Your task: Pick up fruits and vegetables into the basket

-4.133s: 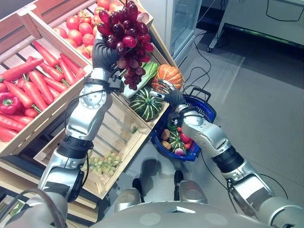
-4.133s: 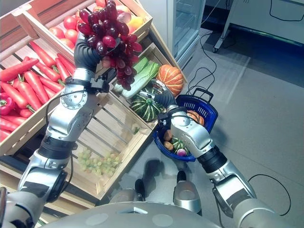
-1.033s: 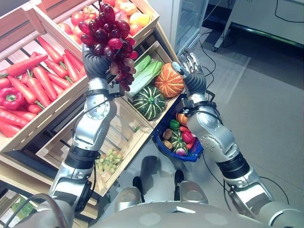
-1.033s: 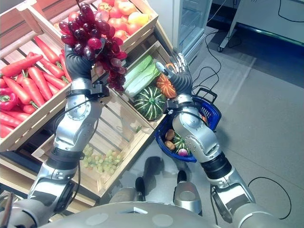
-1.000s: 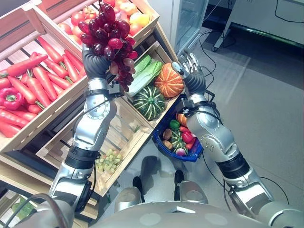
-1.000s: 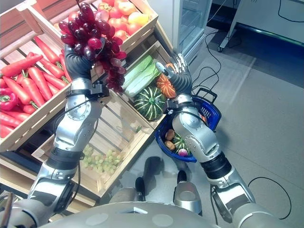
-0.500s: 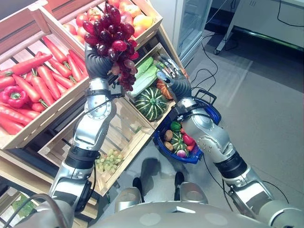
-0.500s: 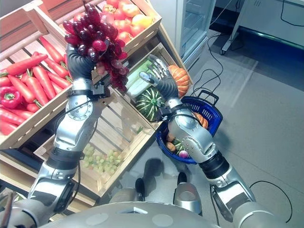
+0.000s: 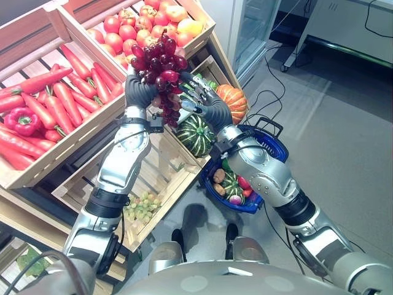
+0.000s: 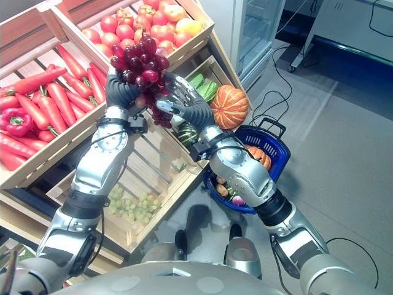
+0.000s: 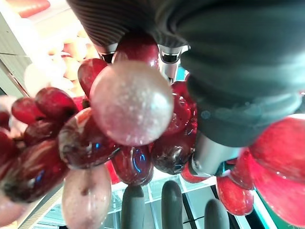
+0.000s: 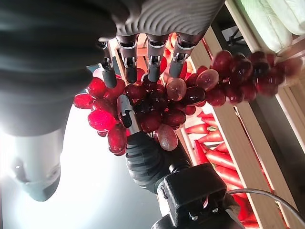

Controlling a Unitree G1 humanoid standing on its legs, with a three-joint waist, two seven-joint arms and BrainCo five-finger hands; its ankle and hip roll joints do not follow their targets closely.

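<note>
Left hand (image 9: 140,91): curled round bunch of dark red grapes (image 9: 158,60), held above slatted wooden crates (image 9: 153,169).
Right hand (image 10: 191,109): spread, fingers just beside grapes.
Blue plastic basket (image 9: 270,147): on grey floor (image 9: 344,153).

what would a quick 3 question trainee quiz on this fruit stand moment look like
1. True or false: the left robot hand is curled round the red grapes.
2. Where is the right robot hand? A) inside the blue basket B) raised beside the grapes, fingers spread C) on the carrots
3. Which crate item lies right beside the basket: the striped green squash or the tomatoes?

Key: 1 true; 2 B; 3 the striped green squash.
</note>
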